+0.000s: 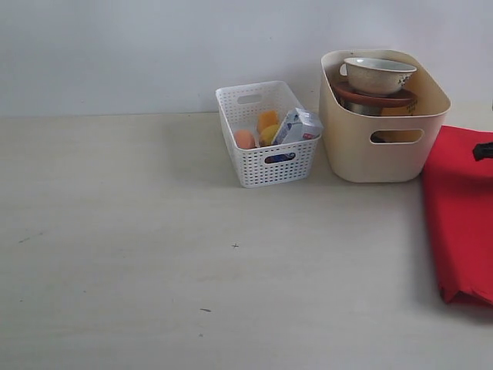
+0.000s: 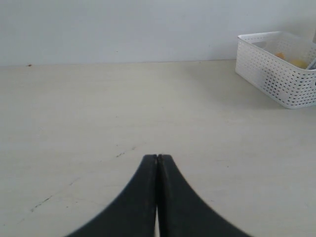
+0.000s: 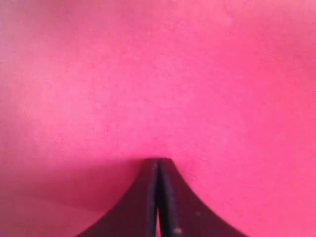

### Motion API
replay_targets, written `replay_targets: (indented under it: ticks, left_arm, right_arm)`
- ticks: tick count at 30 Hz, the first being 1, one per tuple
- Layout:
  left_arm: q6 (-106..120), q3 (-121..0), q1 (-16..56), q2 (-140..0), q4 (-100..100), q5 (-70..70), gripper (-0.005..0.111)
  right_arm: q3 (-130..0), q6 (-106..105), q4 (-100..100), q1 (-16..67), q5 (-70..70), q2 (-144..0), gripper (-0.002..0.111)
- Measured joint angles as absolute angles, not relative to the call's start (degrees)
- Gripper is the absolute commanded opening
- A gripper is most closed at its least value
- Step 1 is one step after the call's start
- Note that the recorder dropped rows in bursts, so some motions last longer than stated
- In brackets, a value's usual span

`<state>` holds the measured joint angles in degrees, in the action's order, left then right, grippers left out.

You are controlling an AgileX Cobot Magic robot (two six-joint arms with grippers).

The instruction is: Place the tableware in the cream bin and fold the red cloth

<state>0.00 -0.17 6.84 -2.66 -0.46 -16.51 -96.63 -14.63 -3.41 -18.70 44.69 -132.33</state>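
The cream bin (image 1: 350, 150) stands at the back right. Inside it the pale patterned bowl (image 1: 377, 75) rests on the terracotta plate (image 1: 375, 99), with the steel cup (image 1: 360, 109) showing under the plate. Knife, spoon and chopsticks are out of sight. The red cloth (image 1: 461, 212) lies folded into a long strip along the table's right edge. My right gripper (image 3: 158, 161) is shut just above the red cloth (image 3: 158, 74), which fills its view, and nothing shows between the jaws. My left gripper (image 2: 157, 156) is shut and empty, high over the bare table.
A white lattice basket (image 1: 266, 166) left of the bin holds a milk carton (image 1: 297, 126) and orange and yellow food (image 1: 266, 123); the same white basket (image 2: 276, 79) shows in the left wrist view. A dark bit of the right arm (image 1: 483, 150) pokes in over the cloth.
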Motion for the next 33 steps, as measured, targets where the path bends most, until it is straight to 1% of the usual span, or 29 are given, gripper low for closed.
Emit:
replay_targets:
  ticks: [5, 9, 14, 18, 22, 29, 33]
  left_arm:
    - [0.0, -0.2, 6.8, -2.7, -0.5, -16.5, 0.0]
    - [0.0, -0.2, 6.8, -2.7, -0.5, -16.5, 0.0]
    - [0.0, -0.2, 6.8, -2.7, -0.5, -16.5, 0.0]
    - [0.0, -0.2, 6.8, -2.7, -0.5, -16.5, 0.0]
    - [0.0, -0.2, 6.8, -2.7, -0.5, -16.5, 0.0]
    - [0.0, -0.2, 6.8, -2.7, -0.5, -16.5, 0.0]
    - [0.0, -0.2, 6.8, -2.7, -0.5, -16.5, 0.0]
  right_arm:
    - [-96.9, -24.2, -12.0, -18.7, 36.3, -133.8, 0.0]
    - [-100.4, -30.1, -20.4, -18.7, 35.6, -136.0, 0.0]
    - [-107.3, -33.3, -24.5, -18.7, 40.8, -139.2, 0.0]
    - [-110.3, -27.1, -20.0, -19.0, 43.4, -138.7, 0.0]
    - [-110.9, -21.6, -13.8, -20.7, 47.0, -136.3, 0.0]
    - [-110.7, -19.1, -12.1, -25.6, 57.9, -135.2, 0.0]
    - [-109.3, -17.8, -11.6, -27.7, 59.2, -135.2, 0.0]
